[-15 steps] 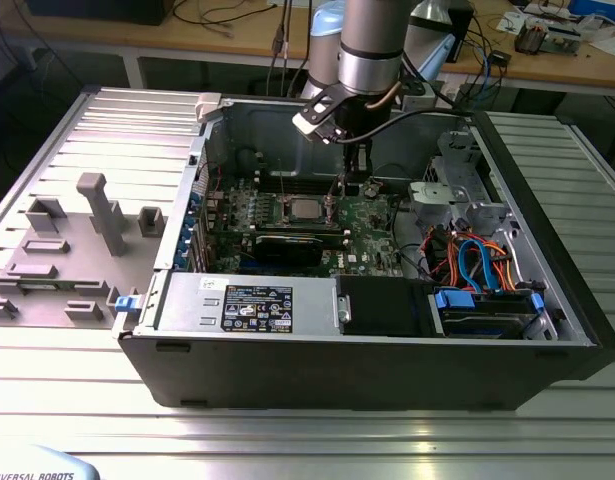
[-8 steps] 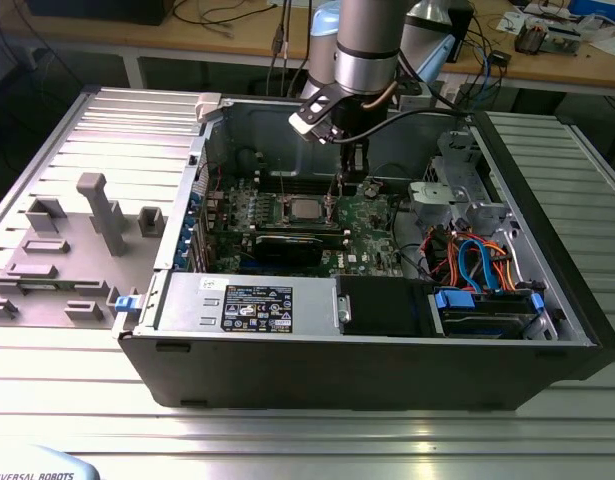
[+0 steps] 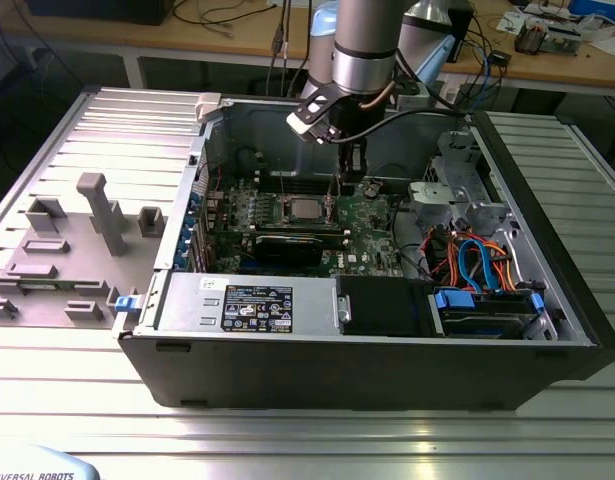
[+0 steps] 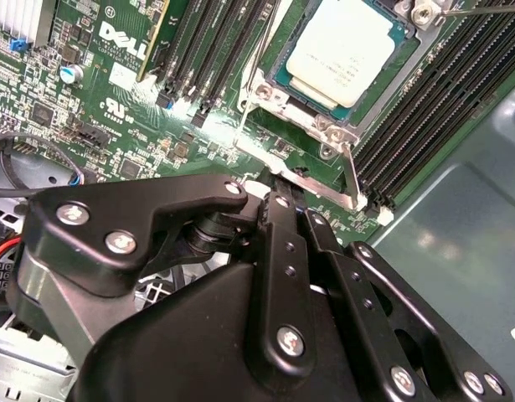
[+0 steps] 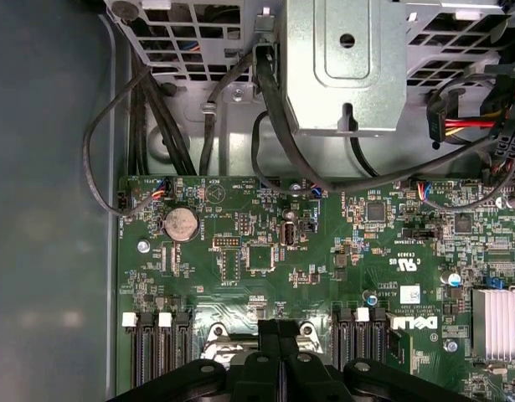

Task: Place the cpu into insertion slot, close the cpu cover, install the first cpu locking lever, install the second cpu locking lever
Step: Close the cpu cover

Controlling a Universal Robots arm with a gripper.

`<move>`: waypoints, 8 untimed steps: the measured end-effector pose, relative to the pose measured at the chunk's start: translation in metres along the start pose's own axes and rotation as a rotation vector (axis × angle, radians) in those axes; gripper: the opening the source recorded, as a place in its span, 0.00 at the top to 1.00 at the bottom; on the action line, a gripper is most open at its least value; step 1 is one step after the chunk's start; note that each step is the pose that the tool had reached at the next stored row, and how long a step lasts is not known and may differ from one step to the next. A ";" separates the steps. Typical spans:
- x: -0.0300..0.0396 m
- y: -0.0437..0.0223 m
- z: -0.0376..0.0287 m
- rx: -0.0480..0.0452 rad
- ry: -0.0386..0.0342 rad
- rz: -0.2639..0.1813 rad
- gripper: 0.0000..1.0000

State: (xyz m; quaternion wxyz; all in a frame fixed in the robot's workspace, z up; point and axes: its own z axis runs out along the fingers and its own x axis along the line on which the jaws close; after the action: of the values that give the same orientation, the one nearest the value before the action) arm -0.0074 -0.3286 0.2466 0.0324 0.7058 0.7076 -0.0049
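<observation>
In the second wrist view the cpu (image 4: 345, 46) lies flat in the insertion slot (image 4: 324, 134), its pale metal top facing up. The cpu cover (image 4: 270, 92) stands open as a silvery frame beside it. Thin wire levers (image 4: 351, 172) stand up from the socket, unlatched. Black memory slots (image 4: 424, 109) flank the socket on both sides.

The gripper (image 4: 270, 188) hangs just beside the socket's edge, close over a metal strip (image 4: 307, 180) at the frame's rim. In the first wrist view its jaws (image 5: 279, 331) are pressed together, with parts of the socket frame showing on either side of them. Whether they touch the strip or a lever cannot be told.

In the exterior view the gripper (image 3: 352, 165) reaches down into the open computer case (image 3: 387, 370), just to the exterior view's right of the cpu (image 3: 305, 208) on the green motherboard (image 3: 372, 215). The case rests on a grey slatted table (image 3: 287, 440).
</observation>
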 end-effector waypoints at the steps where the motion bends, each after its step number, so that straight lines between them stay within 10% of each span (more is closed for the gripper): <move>1: 0.0000 -0.0007 0.0000 0.0001 -0.0001 0.000 0.89; 8: 0.0000 -0.0054 -0.0002 0.0000 0.0000 0.000 0.89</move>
State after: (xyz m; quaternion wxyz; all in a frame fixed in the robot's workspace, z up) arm -0.0127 -0.3286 0.2466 0.0324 0.7059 0.7076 -0.0049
